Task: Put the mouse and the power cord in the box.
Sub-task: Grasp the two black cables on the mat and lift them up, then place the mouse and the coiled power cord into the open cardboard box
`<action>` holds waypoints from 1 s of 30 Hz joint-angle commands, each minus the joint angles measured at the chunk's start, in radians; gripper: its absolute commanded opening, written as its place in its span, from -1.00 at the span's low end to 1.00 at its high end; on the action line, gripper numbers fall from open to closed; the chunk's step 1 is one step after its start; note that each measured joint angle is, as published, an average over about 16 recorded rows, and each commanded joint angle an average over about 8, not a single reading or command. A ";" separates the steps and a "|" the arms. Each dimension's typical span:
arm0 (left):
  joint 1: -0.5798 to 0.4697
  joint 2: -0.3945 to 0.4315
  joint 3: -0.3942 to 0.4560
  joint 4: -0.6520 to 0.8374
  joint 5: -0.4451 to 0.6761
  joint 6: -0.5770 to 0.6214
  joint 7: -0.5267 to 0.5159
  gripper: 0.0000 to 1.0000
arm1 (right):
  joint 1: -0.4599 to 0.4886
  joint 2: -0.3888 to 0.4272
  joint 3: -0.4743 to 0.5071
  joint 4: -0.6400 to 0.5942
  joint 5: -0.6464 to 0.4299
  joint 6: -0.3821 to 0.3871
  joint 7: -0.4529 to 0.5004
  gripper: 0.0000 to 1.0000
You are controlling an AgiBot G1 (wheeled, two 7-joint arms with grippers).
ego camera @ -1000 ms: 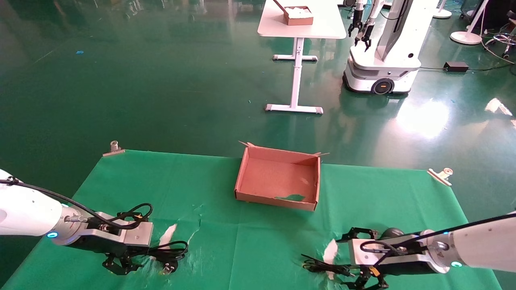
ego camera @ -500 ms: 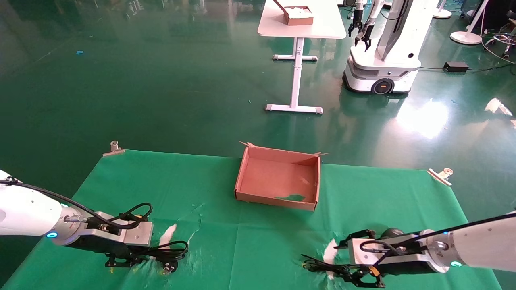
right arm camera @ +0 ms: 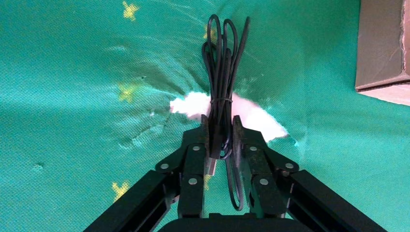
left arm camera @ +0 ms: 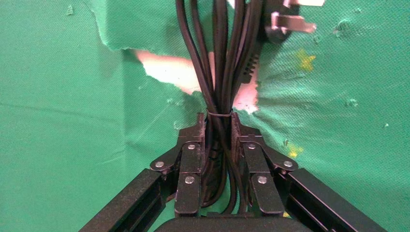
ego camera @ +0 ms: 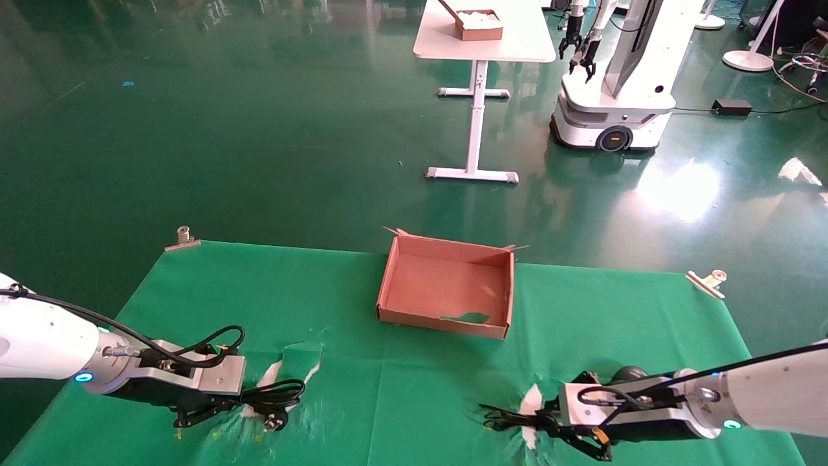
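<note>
The power cord (ego camera: 278, 396), a thick black looped bundle with a plug (left arm camera: 285, 19), lies at the near left of the green cloth. My left gripper (ego camera: 240, 408) is shut on the bundle (left arm camera: 218, 72) just behind its tie. At the near right, my right gripper (ego camera: 542, 422) is shut on the mouse's thin coiled cable (ego camera: 508, 422), whose loops (right arm camera: 223, 58) stick out past the fingertips. The black mouse (ego camera: 629, 373) shows partly behind the right wrist. The reddish-brown box (ego camera: 440, 321) stands empty at the table's far middle, its corner (right arm camera: 382, 48) in the right wrist view.
The green cloth is torn under both grippers, baring white table (ego camera: 270, 373) (right arm camera: 251, 111). Metal clips (ego camera: 183, 236) (ego camera: 708, 281) hold the cloth's far corners. Beyond, on the floor, are a white table (ego camera: 482, 45) and another robot (ego camera: 614, 90).
Both grippers' fingers have closed from spread to shut on their cable bundles. A flap of torn cloth near the power cord has lifted.
</note>
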 commanded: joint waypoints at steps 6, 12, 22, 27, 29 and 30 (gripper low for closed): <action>-0.007 -0.010 0.001 0.003 0.000 0.021 0.000 -1.00 | 0.004 0.006 0.009 -0.003 0.013 -0.014 0.009 -1.00; -0.078 -0.080 -0.030 0.032 -0.045 0.165 -0.028 -1.00 | 0.055 0.060 0.055 -0.009 0.081 -0.088 0.055 -1.00; -0.253 -0.138 -0.191 0.150 -0.277 0.345 -0.262 -1.00 | 0.256 0.140 0.113 0.059 0.160 -0.158 0.182 -1.00; -0.299 -0.060 -0.234 0.140 -0.341 0.252 -0.338 -1.00 | 0.269 0.021 0.122 0.073 0.174 -0.079 0.216 -1.00; -0.312 -0.031 -0.241 0.126 -0.354 0.203 -0.350 -1.00 | 0.250 -0.040 0.123 0.060 0.176 -0.013 0.209 -1.00; -0.317 -0.018 -0.244 0.118 -0.357 0.180 -0.352 -1.00 | 0.238 -0.070 0.124 0.048 0.177 0.031 0.203 -1.00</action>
